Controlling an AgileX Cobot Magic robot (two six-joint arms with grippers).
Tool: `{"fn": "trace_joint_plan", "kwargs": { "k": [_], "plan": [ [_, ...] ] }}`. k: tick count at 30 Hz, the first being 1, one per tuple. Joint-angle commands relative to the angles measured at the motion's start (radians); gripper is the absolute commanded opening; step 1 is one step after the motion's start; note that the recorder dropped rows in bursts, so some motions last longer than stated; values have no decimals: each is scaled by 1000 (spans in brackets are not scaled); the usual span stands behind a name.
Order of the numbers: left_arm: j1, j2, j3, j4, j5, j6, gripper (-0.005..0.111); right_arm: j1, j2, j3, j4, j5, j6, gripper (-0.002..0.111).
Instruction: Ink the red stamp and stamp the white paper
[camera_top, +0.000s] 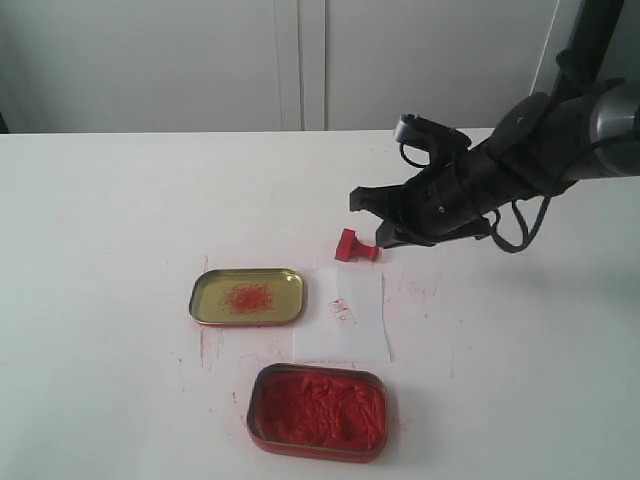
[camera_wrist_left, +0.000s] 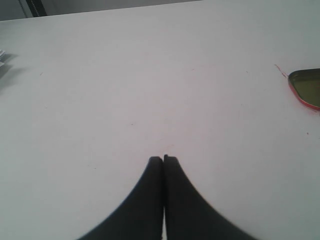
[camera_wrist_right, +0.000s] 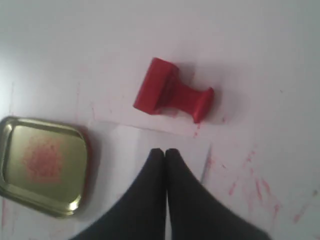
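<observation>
The stamp (camera_wrist_right: 172, 96) lies on its side just beyond the right claw (camera_wrist_right: 164, 151), which is pressed together and empty. The lid (camera_top: 215, 295) holds a red smear; the tin (camera_top: 320, 455) holds red paste.

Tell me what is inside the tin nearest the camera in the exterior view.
The tin is filled nearly to its rim with lumpy red ink paste. Nothing else lies in it. The paste covers the tin's floor, so that cannot be seen.
</observation>
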Motion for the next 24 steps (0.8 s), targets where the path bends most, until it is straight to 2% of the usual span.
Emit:
{"fn": "trace_joint_plan", "kwargs": {
  "k": [1, 4, 8, 17, 24],
  "plan": [
    [-5, 0, 2, -6, -4, -4, 0, -25, -51, 7, -285, 122, 226, 0],
    [-5, 0, 2, -6, -4, -4, 0, -44, -85, 7, -401, 209, 311, 0],
    [-5, 0, 2, -6, -4, -4, 0, -112, -146, 27, -465, 333, 314, 0],
    [-5, 0, 2, -6, -4, -4, 0, -213, -300, 138, -582, 347, 314, 0],
    [-5, 0, 2, -6, -4, -4, 0, -254, -451, 241, -648, 342, 314, 0]
  ]
}}
